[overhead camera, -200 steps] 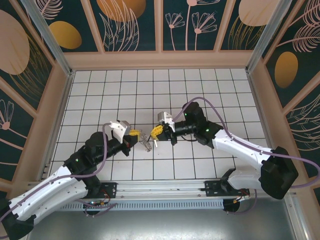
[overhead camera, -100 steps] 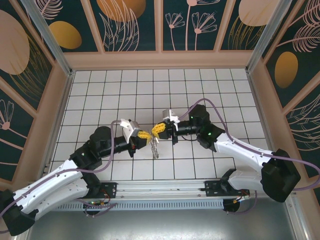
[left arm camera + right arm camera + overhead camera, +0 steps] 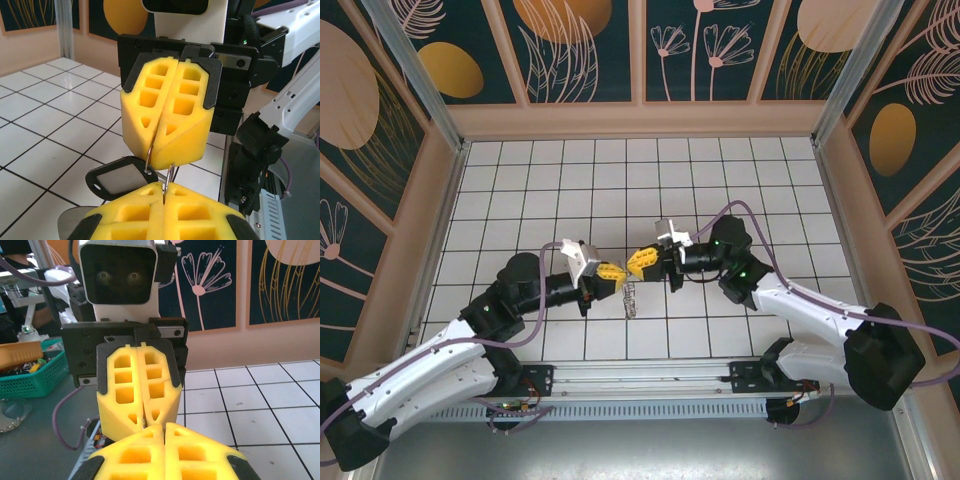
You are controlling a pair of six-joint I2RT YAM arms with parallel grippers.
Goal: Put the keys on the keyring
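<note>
Starting at left: left gripper [image 3: 609,272] lifted off the tiled floor [image 3: 520,190], pads pressed together, apparently pinching thin wire of the keyring [image 3: 630,297] right at the tips. Held up, most likely, to leave the loop free in the air rather than flat on tiles, where threading is hard.

Just below and between both sets of tips: ribbed chain-like stretch of keyring dangling straight down, slack, unsupported.

From left wrist view: keys [image 3: 120,177] just left of own tips, black oval tag lying roughly flat, hole hooked on wire running up into the opposite pads. Pale metal key itself not made out. Looks already caught on the wire, so threading judged well along, though not confirmed finished.

Further right: right gripper [image 3: 642,262] also clamped shut, tip to tip with the left one, nearly touching, seemingly nipping another bit of the same wire. Facing head-on, probably to brace the ring from two sides and steady its split while sliding the tag round.

Risk: thin wire slipping out of the soft foam pads, dropping both.
</note>
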